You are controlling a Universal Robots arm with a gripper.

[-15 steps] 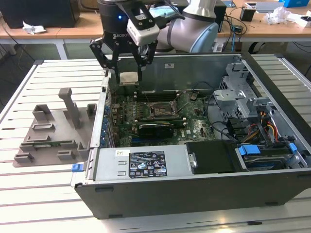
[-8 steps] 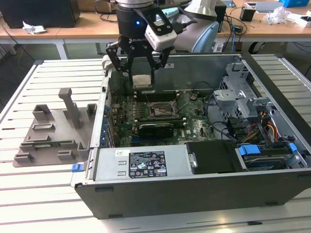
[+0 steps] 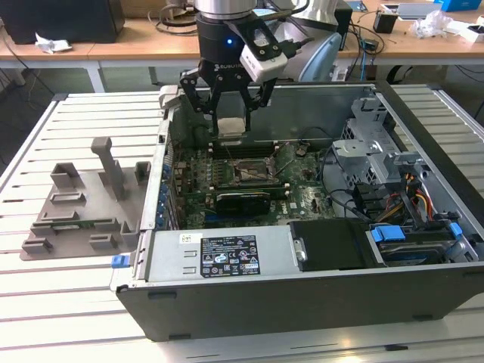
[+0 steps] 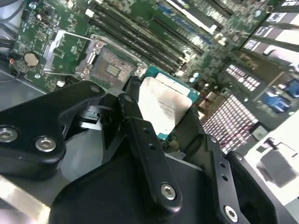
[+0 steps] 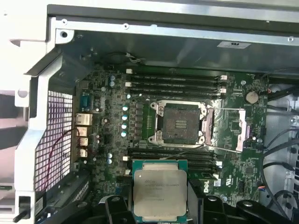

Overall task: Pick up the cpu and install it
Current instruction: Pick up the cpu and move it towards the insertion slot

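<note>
My gripper [image 3: 231,127] hangs over the open computer case, shut on the cpu [image 3: 231,125]. The cpu [image 5: 160,190] is a flat square chip with a silver-grey lid and a green edge, held level between the black fingers [image 4: 140,135]; its lid [image 4: 163,108] also shows in the second wrist view. Below and ahead lies the motherboard socket [image 5: 181,123], its metal frame swung open and its contact field bare. In the exterior view the socket [image 3: 253,170] sits below the gripper and slightly toward that view's right. The chip is well above the board, touching nothing but the fingers.
Memory slots [image 5: 173,84] run along both sides of the socket. The case wall [image 3: 318,106] stands close behind the gripper. A drive cage with cables [image 3: 378,166] fills the case at the exterior view's right. A grey fixture tray [image 3: 83,204] lies on the slatted table at that view's left.
</note>
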